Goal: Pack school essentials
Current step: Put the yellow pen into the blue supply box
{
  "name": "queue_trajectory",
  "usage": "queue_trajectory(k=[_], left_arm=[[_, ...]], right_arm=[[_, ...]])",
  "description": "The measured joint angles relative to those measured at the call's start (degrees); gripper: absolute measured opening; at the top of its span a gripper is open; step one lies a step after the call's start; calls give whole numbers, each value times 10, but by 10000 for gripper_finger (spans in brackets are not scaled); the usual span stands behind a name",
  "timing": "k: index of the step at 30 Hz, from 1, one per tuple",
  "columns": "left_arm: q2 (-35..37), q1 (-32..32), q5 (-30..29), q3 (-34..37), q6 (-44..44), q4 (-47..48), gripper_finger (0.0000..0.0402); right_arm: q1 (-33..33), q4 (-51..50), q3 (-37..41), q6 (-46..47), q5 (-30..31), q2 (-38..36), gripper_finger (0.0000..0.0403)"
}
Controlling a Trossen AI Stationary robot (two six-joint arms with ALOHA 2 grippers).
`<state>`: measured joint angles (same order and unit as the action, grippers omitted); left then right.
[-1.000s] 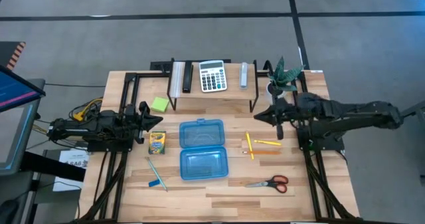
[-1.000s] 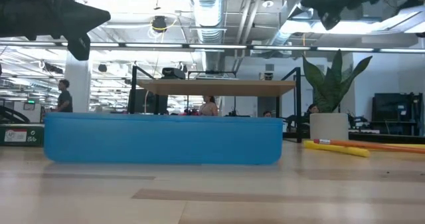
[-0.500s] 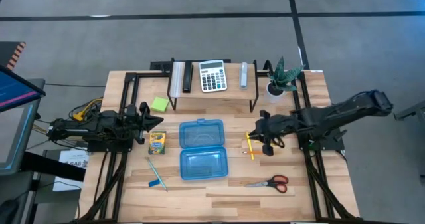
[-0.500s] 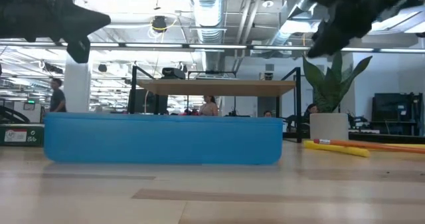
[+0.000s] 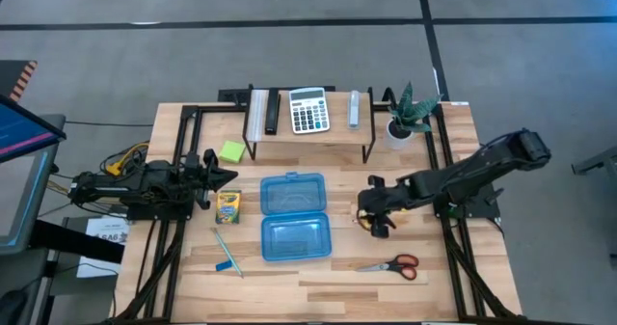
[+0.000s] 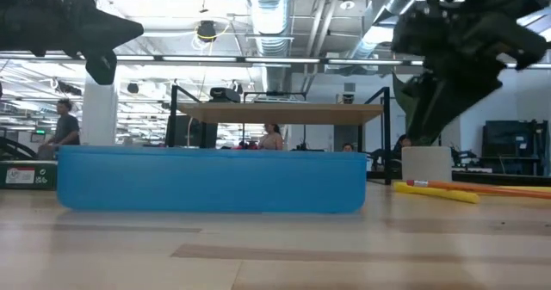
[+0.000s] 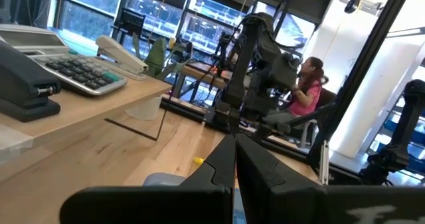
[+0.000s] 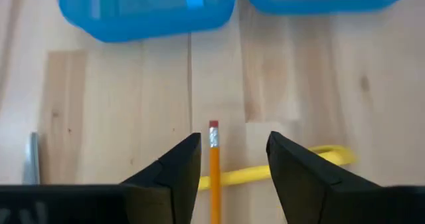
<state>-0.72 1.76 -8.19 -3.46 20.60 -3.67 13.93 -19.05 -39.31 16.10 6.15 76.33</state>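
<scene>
An open blue case (image 5: pixel 295 215) lies at the table's middle. To its right lie an orange pencil (image 8: pixel 214 163) and a yellow pencil (image 8: pixel 317 157), crossed. My right gripper (image 8: pixel 234 144) hangs open above them, clear of the table, with the orange pencil's eraser end showing between its fingers. In the high view the gripper (image 5: pixel 374 212) covers most of the pencils. Red-handled scissors (image 5: pixel 389 264) lie nearer the front edge. The crayon box (image 5: pixel 228 206), lime sticky-note pad (image 5: pixel 231 151) and blue pen (image 5: pixel 227 249) lie left of the case. My left gripper (image 5: pixel 218 176) waits shut at the left.
A wooden shelf (image 5: pixel 308 137) at the back carries a calculator (image 5: pixel 308 110) and other desk items. A small potted plant (image 5: pixel 405 116) stands at the back right, behind my right arm. Bare wood lies in front of the case.
My right gripper has swung from beside the plant toward the table's left and near edges and come down over the pencils, opening its fingers on the way. The pencils and the case have stayed where they were.
</scene>
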Motion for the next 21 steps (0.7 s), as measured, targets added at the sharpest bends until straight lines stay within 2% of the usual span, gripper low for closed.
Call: queue_trajectory(k=[8, 21], left_arm=[[0, 0, 0, 0, 0, 0, 0], [0, 0, 0, 0, 1, 3, 0]], right_arm=[[15, 21, 0, 16, 0, 72, 198], [14, 22, -24, 30, -2, 139, 198]])
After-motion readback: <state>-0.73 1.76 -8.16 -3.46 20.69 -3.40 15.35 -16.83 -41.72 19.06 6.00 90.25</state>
